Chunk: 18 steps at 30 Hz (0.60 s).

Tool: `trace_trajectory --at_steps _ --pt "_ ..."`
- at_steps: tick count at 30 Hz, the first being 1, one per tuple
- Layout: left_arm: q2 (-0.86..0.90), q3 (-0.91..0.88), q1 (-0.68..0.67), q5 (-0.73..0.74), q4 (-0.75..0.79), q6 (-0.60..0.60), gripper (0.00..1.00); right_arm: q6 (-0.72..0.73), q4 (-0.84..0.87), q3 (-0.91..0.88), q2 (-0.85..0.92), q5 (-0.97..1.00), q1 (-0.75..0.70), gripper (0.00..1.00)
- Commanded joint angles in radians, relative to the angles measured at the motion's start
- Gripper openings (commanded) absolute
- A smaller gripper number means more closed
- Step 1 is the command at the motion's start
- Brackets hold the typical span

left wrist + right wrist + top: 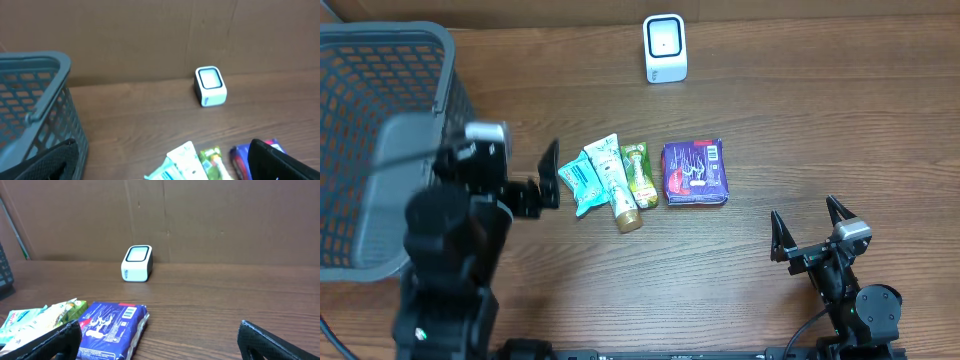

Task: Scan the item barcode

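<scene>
Several items lie in a row mid-table: a teal packet (578,183), a white tube (613,180), a green packet (640,173) and a blue-purple pack (695,172) with a barcode on its top face. The white barcode scanner (665,47) stands at the back edge. My left gripper (548,185) hovers open just left of the teal packet, holding nothing. My right gripper (804,215) stands open and unloaded, right of and nearer than the blue-purple pack. In the right wrist view the pack (112,327) sits just inside the left finger, with the scanner (136,263) beyond.
A grey mesh basket (380,140) fills the left side of the table, close behind my left arm. A brown cardboard wall (200,220) runs along the back behind the scanner. Bare wood lies between the items and the scanner.
</scene>
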Motion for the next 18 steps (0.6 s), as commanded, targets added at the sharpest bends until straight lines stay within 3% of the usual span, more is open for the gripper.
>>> trace_trajectory --at_steps 1,9,18 --pt "-0.135 -0.166 0.024 0.039 0.072 0.040 0.99 0.008 0.005 -0.010 -0.010 -0.005 0.008 1.00" --pt "-0.478 -0.560 0.032 0.039 0.252 0.050 1.00 0.008 0.005 -0.010 -0.010 -0.005 0.008 1.00" --pt "-0.727 -0.814 0.032 0.036 0.336 0.152 1.00 0.008 0.005 -0.010 -0.010 -0.005 0.008 1.00"
